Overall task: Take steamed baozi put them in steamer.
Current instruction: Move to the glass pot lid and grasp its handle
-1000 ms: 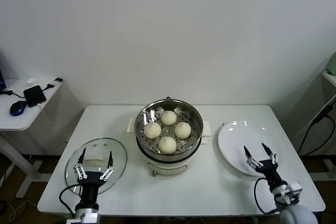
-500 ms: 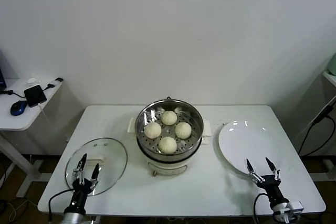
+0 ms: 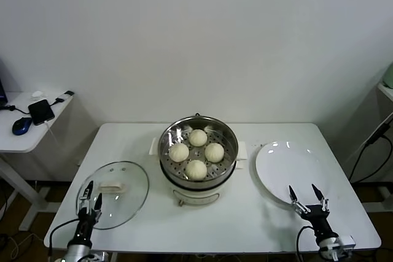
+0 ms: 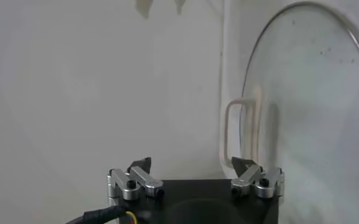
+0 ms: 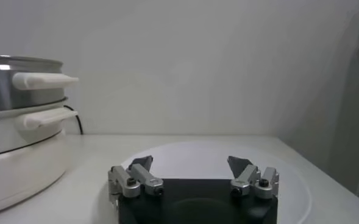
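no readable text, labels or signs

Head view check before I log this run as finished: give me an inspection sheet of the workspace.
Surface: white table, bare in front of the pot.
Job's things: four steamed baozi sit in the steamer; white plate holds nothing.
Clutter: glass lid lies flat at the table's left.
Grippers: left hand low over the lid's near edge, open; right hand at the plate's near edge, open; neither holds anything.
Cables: on both wrists.
Surroundings: side table with phone and mouse.
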